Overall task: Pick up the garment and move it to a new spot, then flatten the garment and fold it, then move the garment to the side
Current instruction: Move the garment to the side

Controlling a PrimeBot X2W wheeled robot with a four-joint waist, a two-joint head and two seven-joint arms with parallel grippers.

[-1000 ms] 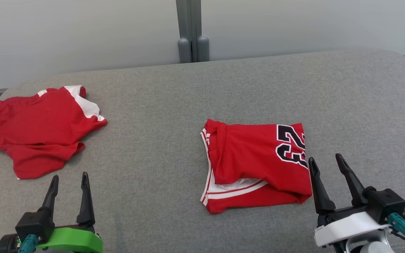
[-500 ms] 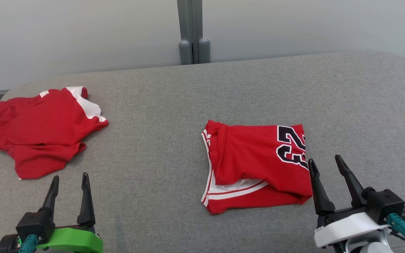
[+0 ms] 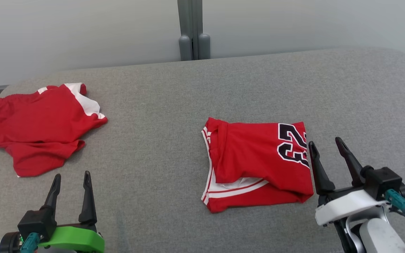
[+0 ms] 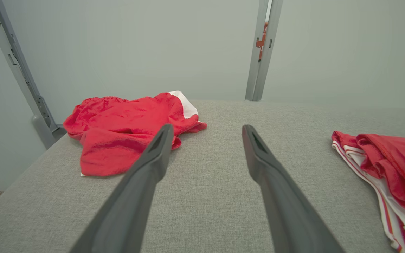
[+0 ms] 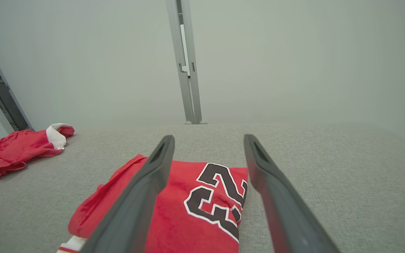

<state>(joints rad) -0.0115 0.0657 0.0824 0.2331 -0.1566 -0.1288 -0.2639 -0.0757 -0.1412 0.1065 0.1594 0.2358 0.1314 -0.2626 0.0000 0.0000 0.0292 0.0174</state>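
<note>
A folded red jersey (image 3: 255, 158) with a black "23" and white trim lies right of centre on the grey fabric surface (image 3: 160, 105). My right gripper (image 3: 324, 141) hovers open just off its right edge, its left finger over the edge by the number. From the right wrist, the jersey (image 5: 195, 200) lies below and between the spread fingers of that gripper (image 5: 209, 138). My left gripper (image 3: 72, 174) stands open and empty at the lower left. A crumpled red and white garment (image 3: 37, 126) lies beyond it at the far left.
The left wrist view has the crumpled garment (image 4: 125, 130) ahead left of the left gripper (image 4: 207, 128) and the jersey's trimmed edge (image 4: 392, 161) at right. A grey post (image 3: 193, 31) stands behind the surface, against a pale wall. The surface's left edge runs close to the crumpled garment.
My right gripper has moved forward along the jersey's right edge, staying open. The head view has shifted slightly. The left gripper and both garments are unchanged.
</note>
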